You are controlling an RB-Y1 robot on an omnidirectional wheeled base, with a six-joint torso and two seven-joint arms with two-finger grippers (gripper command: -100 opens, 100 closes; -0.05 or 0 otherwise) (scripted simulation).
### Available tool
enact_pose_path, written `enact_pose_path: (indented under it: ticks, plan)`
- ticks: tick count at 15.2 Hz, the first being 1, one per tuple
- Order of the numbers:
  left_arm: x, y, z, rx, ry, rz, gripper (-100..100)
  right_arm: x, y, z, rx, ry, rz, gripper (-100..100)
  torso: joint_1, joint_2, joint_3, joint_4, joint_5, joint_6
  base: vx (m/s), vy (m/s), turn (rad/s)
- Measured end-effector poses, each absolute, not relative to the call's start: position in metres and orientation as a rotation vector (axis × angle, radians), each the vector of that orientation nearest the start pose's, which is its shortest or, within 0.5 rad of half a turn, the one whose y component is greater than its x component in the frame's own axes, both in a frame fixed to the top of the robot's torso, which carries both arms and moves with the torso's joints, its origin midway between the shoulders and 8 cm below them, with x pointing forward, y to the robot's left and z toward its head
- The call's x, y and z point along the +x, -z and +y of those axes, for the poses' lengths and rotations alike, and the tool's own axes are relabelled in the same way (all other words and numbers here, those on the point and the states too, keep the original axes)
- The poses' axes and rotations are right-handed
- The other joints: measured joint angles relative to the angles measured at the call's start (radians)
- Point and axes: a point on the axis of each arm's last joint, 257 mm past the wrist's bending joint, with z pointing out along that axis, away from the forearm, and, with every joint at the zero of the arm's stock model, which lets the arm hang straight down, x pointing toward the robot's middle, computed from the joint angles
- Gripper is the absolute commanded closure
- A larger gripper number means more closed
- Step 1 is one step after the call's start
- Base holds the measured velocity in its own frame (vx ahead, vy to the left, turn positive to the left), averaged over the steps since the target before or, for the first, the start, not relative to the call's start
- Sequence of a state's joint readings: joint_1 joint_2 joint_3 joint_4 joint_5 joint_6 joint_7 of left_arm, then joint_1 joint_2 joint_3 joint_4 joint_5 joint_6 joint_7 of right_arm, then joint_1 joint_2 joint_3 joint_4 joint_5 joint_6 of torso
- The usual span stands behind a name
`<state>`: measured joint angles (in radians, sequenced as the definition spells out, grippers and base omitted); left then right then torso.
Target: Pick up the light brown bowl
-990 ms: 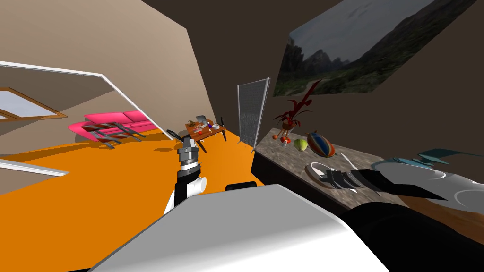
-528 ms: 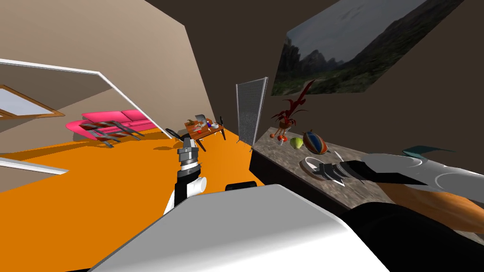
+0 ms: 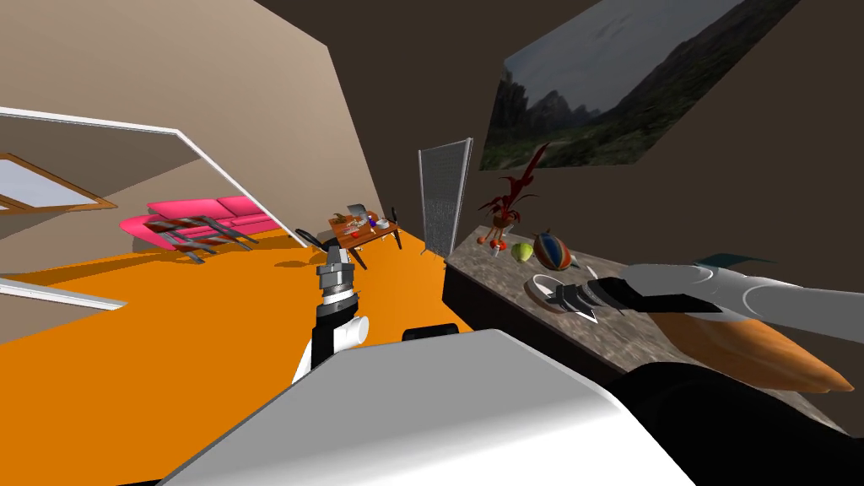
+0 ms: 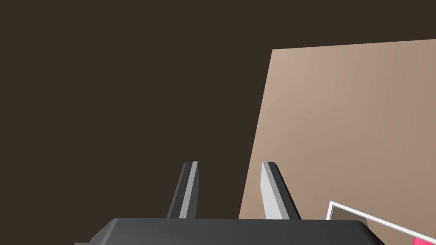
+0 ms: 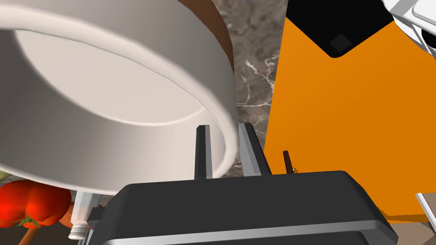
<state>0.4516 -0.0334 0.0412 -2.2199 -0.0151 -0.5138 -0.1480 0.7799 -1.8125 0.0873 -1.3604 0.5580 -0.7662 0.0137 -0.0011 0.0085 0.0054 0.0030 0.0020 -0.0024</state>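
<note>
Right pincer: narrowed onto the bowl's wall, one finger inside the rim, one outside.
Bowl: pale inside, brown outside; over the marbled desk, near its front edge.
Left pincer: fingers parted, holding nothing.

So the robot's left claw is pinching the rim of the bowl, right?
Not quite: it's the right claw pinching the rim of the bowl, one finger inside, one outside, as the right wrist view shows. The left claw is open and empty.
</note>
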Motion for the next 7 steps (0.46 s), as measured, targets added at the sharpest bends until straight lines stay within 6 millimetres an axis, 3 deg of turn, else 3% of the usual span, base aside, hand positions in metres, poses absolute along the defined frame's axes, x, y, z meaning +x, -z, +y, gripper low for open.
enact_pose_path:
  ticks: [4,7]
  plan:
    - [0.354,-0.017,0.292,-0.616,1.13,0.628,0,0.238,0.263,-0.574,-0.888,-0.093,2.673,100,0.0,0.001,0.001,0.001,0.001,0.001,-0.086,-0.072,-0.003]
    - [0.354,-0.016,0.292,-0.616,1.13,0.628,0,0.243,0.264,-0.562,-0.881,-0.106,2.679,100,0.003,-0.001,0.0,0.001,0.002,0.001,-0.028,-0.025,0.001]
